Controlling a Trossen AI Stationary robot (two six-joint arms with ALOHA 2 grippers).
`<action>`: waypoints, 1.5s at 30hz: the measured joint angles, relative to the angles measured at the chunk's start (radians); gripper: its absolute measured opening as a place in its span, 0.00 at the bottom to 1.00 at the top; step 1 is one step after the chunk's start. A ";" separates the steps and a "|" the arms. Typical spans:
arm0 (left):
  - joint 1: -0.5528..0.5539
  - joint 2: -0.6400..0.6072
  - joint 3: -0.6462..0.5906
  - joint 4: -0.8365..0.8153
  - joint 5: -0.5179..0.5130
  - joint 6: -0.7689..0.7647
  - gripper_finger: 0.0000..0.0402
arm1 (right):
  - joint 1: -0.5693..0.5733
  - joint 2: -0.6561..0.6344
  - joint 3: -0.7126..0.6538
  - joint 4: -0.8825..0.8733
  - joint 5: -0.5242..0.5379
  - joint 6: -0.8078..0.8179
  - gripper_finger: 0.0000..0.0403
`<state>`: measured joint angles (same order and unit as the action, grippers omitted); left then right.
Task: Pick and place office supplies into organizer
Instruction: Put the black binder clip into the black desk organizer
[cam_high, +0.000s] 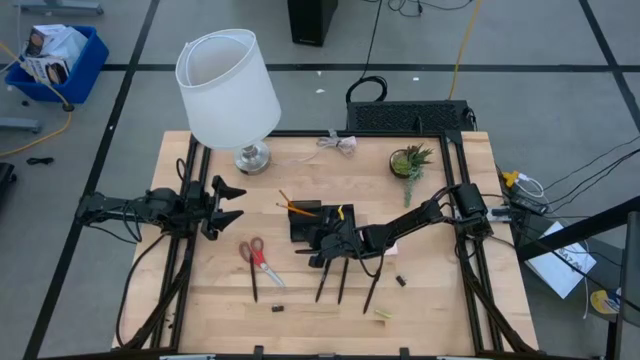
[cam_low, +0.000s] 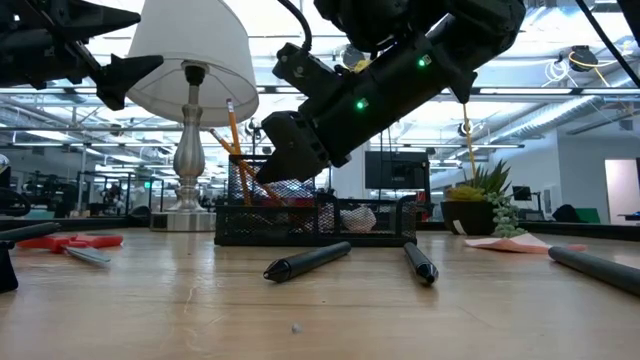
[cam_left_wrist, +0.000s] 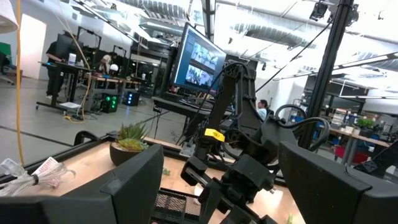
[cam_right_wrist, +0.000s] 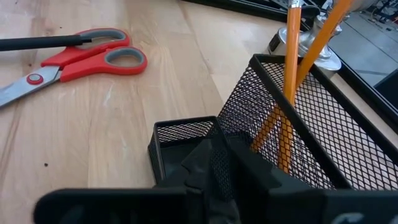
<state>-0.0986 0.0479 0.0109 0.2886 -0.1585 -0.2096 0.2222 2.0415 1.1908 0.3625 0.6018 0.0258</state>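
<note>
The right gripper (cam_high: 325, 243) is hanging low over the organizer (cam_high: 312, 222), a black mesh tray sitting near the middle of the desk (cam_high: 440, 300). Its fingers are almost pressed together — in the right wrist view they are only a dark mass against the mesh. Two orange pencils (cam_right_wrist: 291, 74) are standing tilted in the tall compartment just beyond the gripper, leaning out over the tray's rim.

Three black pens (cam_high: 345, 278) are lying on the desk just in front of the gripper, on the side away from the lamp (cam_high: 228, 85). The red-handled scissors (cam_high: 256, 255) are lying flat farther off, toward the left arm, with another dark pen (cam_high: 253, 283) just beside them. A pink sticky-note pad (cam_low: 505, 242) is lying beneath the right arm, close behind the gripper. A small dark bit (cam_high: 400, 281) is lying beyond the pens.

The left gripper (cam_high: 230, 203) is waiting off to the side — raised above the desk near the lamp's base, fingers spread wide, gripping nothing. A potted plant (cam_high: 410, 162) is standing at the desk's far side, behind the right arm.
</note>
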 joint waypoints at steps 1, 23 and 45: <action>0.000 0.000 0.000 0.000 0.000 0.000 0.80 | 0.000 0.000 0.000 0.000 0.000 0.000 0.14; 0.000 0.000 0.000 -0.001 0.000 0.000 0.79 | 0.081 -0.033 0.000 -0.019 -0.002 -0.007 0.21; 0.000 0.000 0.000 0.000 0.000 0.000 0.80 | 0.358 -0.327 0.000 -0.758 0.182 0.542 0.20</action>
<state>-0.0986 0.0475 0.0109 0.2886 -0.1585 -0.2096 0.5800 1.7143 1.1904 -0.3952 0.7840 0.5682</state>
